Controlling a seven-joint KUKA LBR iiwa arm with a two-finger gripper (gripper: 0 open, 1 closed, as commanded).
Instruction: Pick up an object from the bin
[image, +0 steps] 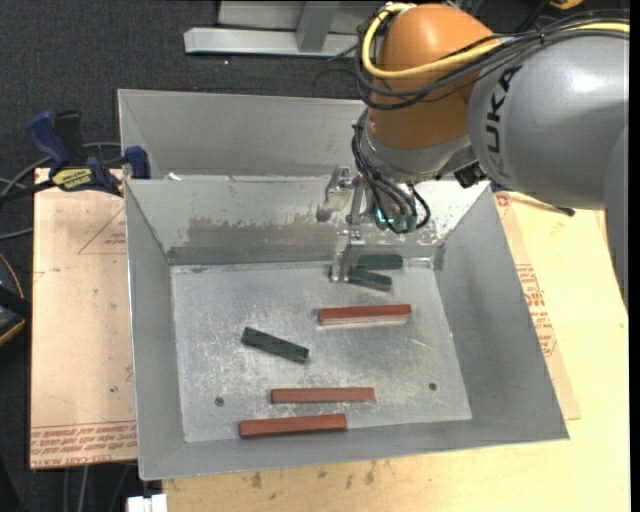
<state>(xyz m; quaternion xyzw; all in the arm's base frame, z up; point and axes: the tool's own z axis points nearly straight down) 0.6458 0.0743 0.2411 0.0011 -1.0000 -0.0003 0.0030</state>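
My gripper (343, 266) hangs low over the back of the bin floor, right of centre. Two short dark green blocks lie just to its right: one (381, 262) by the back wall and one (372, 282) a little nearer the front, tilted. Both sit beside the gripper's tip; whether they touch it I cannot tell. A long reddish-brown bar (364, 315) lies crosswise a short way in front of the gripper.
A third dark green block (274, 345) lies tilted near the middle of the floor. Two brown-red bars (322, 396) (293, 426) lie side by side near the front edge. The arm's orange cover and cables hang above the back right corner.
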